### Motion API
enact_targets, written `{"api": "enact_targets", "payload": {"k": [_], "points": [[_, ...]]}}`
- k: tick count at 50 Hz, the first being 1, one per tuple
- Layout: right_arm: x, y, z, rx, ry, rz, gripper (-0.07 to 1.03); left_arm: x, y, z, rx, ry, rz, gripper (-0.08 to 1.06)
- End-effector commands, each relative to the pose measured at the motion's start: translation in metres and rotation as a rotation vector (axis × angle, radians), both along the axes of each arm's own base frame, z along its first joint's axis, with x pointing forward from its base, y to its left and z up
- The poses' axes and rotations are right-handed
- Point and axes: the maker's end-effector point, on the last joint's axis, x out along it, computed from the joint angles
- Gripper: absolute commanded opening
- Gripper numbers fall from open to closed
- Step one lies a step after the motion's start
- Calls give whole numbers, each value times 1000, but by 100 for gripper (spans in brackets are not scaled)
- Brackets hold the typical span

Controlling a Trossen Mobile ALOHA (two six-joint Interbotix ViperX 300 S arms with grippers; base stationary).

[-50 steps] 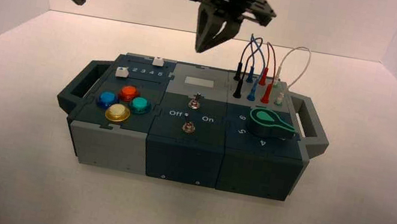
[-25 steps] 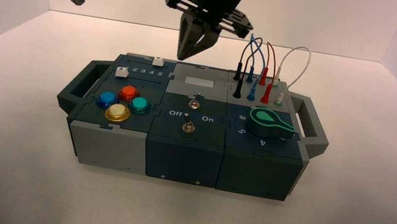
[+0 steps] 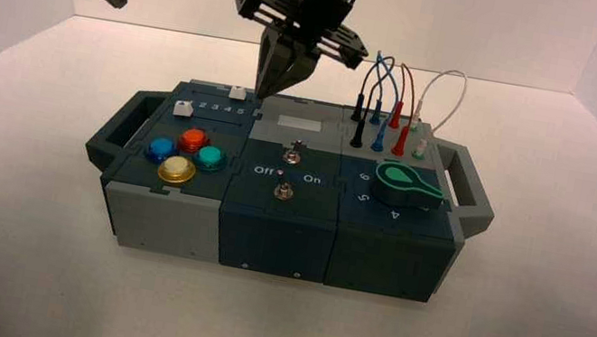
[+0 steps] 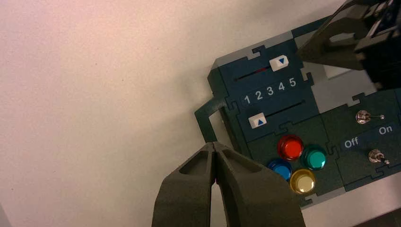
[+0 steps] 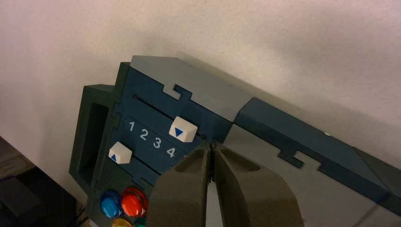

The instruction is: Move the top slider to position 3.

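The top slider's white knob (image 3: 238,92) sits on the far row of the box's left part. It also shows in the left wrist view (image 4: 279,62) and the right wrist view (image 5: 183,130), toward the 4 and 5 end of the numeral row. The digit 3 (image 4: 270,91) is the middle mark, also seen in the right wrist view (image 5: 156,142). My right gripper (image 3: 264,92) is shut and empty, its tip (image 5: 211,147) just to the right of the knob and slightly above the box. My left gripper (image 3: 118,1) is shut and parked high at the far left, with its tip (image 4: 215,145) off the box.
A second white slider knob (image 3: 184,109) sits near the 1. Four coloured buttons (image 3: 183,155), two toggle switches (image 3: 290,156), a green dial (image 3: 402,184) and plugged wires (image 3: 390,120) fill the rest of the box. Side handles (image 3: 113,133) stick out.
My right gripper has moved left and down, from above the box's middle to just beside the top slider's knob. The left arm and the knob have not moved.
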Motion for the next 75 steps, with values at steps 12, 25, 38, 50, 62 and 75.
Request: {"api": "enact_targets", "payload": {"k": [12,25,38,50,62,75], "points": [[9,19,11,35,-23,13,-2,5,-2,7,-3,-25,-10,-3],[7,26,10,41,-11,19,-2,5,-2,6,-4,-23,-8,-3],[2,33,4,38,2,34,-2,4,-2,5,-1,-16,-8,-3],[1,34,3,37,9,36,-2,4,-2,4,-1,-13,-8,-3],[1,33,1,33,11,35,-2,4,-2,4,-1,-8,-6,-3],[-1,16,14,9,-15,52,-2,4,-2,4,-5,-6,0,-3]]}}
